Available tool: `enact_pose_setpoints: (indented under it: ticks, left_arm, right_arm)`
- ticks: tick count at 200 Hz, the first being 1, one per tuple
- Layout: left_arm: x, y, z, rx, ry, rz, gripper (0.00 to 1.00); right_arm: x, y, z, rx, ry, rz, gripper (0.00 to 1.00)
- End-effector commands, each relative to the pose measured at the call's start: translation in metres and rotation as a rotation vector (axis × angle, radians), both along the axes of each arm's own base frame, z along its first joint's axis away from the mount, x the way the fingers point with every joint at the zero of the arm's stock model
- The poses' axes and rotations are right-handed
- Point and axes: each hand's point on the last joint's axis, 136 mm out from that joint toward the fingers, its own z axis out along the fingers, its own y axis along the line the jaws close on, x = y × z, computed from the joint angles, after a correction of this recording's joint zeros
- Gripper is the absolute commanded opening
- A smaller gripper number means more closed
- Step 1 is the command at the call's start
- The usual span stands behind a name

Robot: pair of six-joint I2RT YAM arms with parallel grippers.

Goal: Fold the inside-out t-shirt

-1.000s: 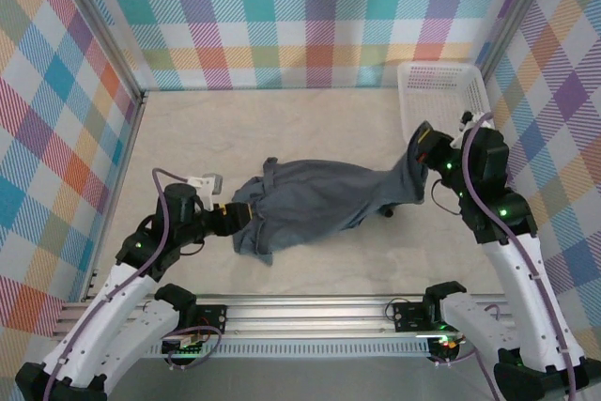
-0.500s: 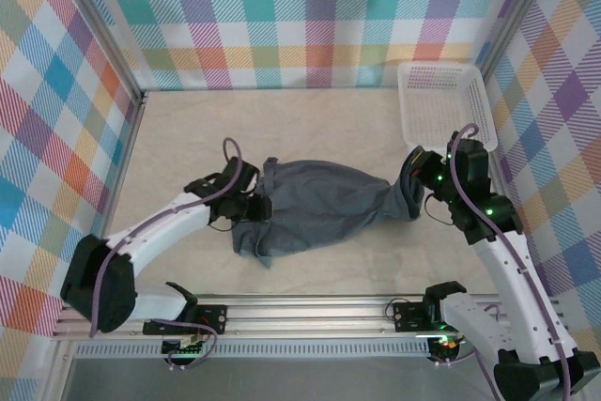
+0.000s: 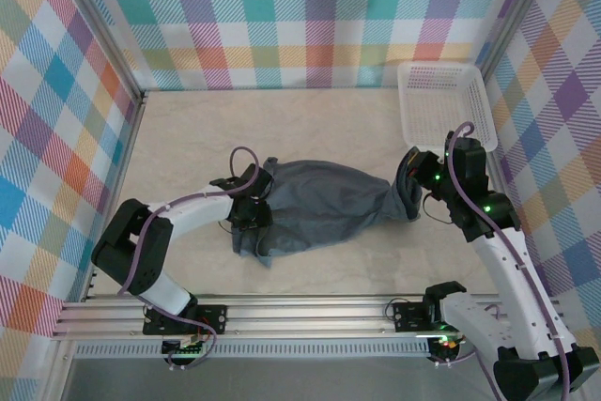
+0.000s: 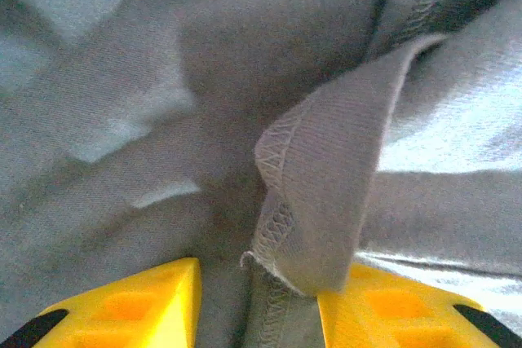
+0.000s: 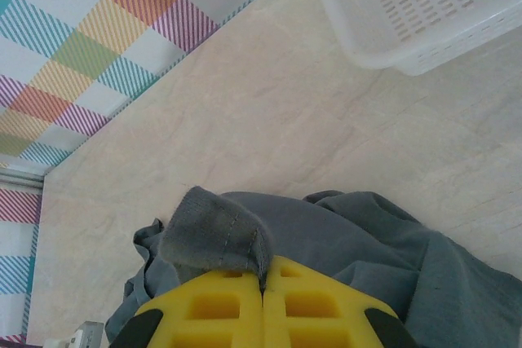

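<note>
Inside-out t-shirt (image 3: pixel 324 213): bunched lengthwise at frame centre on table (image 3: pixel 188 138). Left gripper (image 3: pixel 254 213) at left end, jaws wide, hem fold between fingers (image 4: pixel 122 303). Right gripper (image 3: pixel 408 189) at right end, jaws clamped on fabric. Basket (image 3: pixel 441 100) upper right, apart.

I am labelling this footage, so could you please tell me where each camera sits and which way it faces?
Top external: above and behind, looking down on the table, both arms, t-shirt and basket.
Left wrist: on the left gripper, pressed close to the t-shirt; open yellow fingers.
Right wrist: on the right gripper, looking across the table at a wall; fingers shut on the t-shirt.
Shared: top and right-wrist views both show the basket.
</note>
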Motion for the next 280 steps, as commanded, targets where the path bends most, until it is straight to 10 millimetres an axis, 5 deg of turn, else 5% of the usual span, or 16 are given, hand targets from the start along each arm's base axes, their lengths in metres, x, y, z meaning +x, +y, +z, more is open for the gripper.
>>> enact_pose_setpoints:
  ticks: [1, 59, 102, 135, 230, 244, 257, 268, 280]
  left_arm:
    - [0.01, 0.001, 0.003, 0.022, -0.018, 0.049, 0.39]
    - [0.014, -0.011, 0.032, -0.091, -0.077, 0.109, 0.38]
    - [0.011, -0.005, 0.016, -0.04, -0.003, 0.2, 0.43]
    - [0.004, -0.008, 0.002, -0.023, 0.068, 0.203, 0.3]
    - [0.006, 0.023, 0.02, 0.113, -0.004, 0.211, 0.0]
    - [0.019, 0.022, 0.039, 0.079, -0.064, 0.204, 0.0]
    - [0.043, 0.022, 0.079, -0.009, -0.162, 0.209, 0.0]
    - [0.077, 0.027, 0.139, -0.114, -0.299, 0.226, 0.0]
    - [0.116, 0.043, 0.223, -0.22, -0.488, 0.246, 0.0]
  right_arm:
    - [0.002, 0.002, 0.008, 0.02, -0.028, 0.007, 0.0]
    - [0.005, 0.004, 0.011, 0.026, -0.031, 0.015, 0.0]
    - [0.004, 0.006, 0.011, 0.035, -0.028, 0.017, 0.0]
    - [0.003, 0.003, 0.017, 0.017, -0.043, 0.013, 0.0]
    - [0.003, 0.005, 0.017, 0.031, -0.038, 0.021, 0.0]
    - [0.004, 0.006, 0.022, 0.026, -0.049, 0.028, 0.0]
    - [0.011, 0.011, 0.039, 0.018, -0.101, 0.062, 0.0]
    - [0.025, 0.018, 0.07, -0.002, -0.186, 0.106, 0.0]
    - [0.047, 0.027, 0.127, -0.059, -0.314, 0.162, 0.0]
